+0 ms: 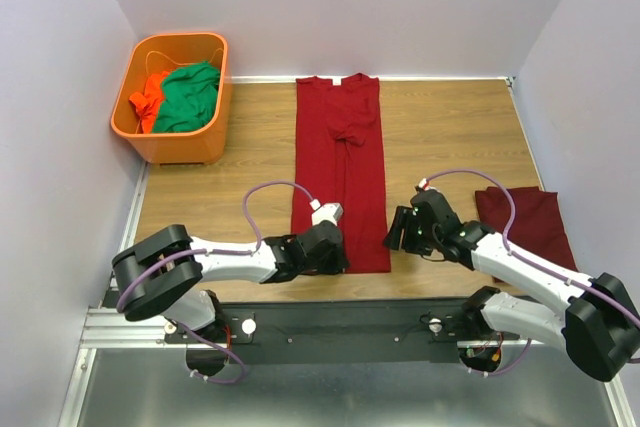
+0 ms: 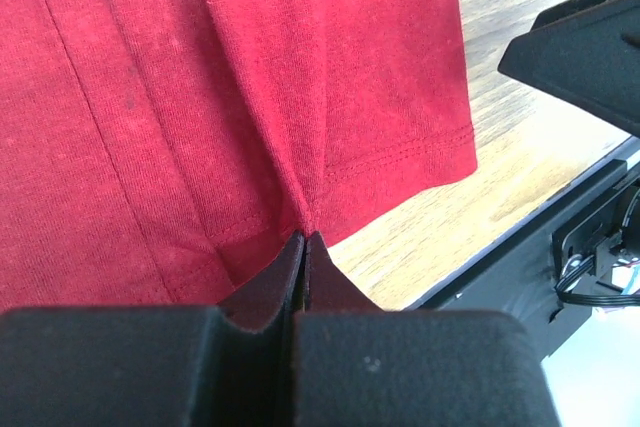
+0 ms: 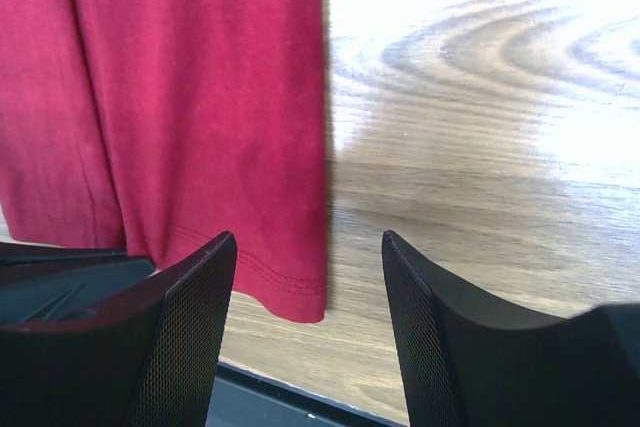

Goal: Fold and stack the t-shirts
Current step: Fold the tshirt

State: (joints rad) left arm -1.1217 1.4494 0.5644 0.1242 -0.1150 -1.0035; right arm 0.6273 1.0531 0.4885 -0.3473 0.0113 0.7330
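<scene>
From above, a maroon t-shirt (image 1: 340, 167) is lying as a long strip down the middle of the table (image 1: 450, 137), running 12 to 6 o'clock. A second, folded t-shirt (image 1: 528, 222) is sitting at 4 o'clock, and an orange basket (image 1: 185, 142) is standing at 10 o'clock.

In the left wrist view, the left gripper (image 2: 303, 239) is pressing its fingers together, pinching a ridge of the maroon t-shirt's near hem.

In the right wrist view, the right gripper (image 3: 308, 242) is hovering with fingers spread, and the hem's corner is lying between them, toward 6 o'clock.
</scene>
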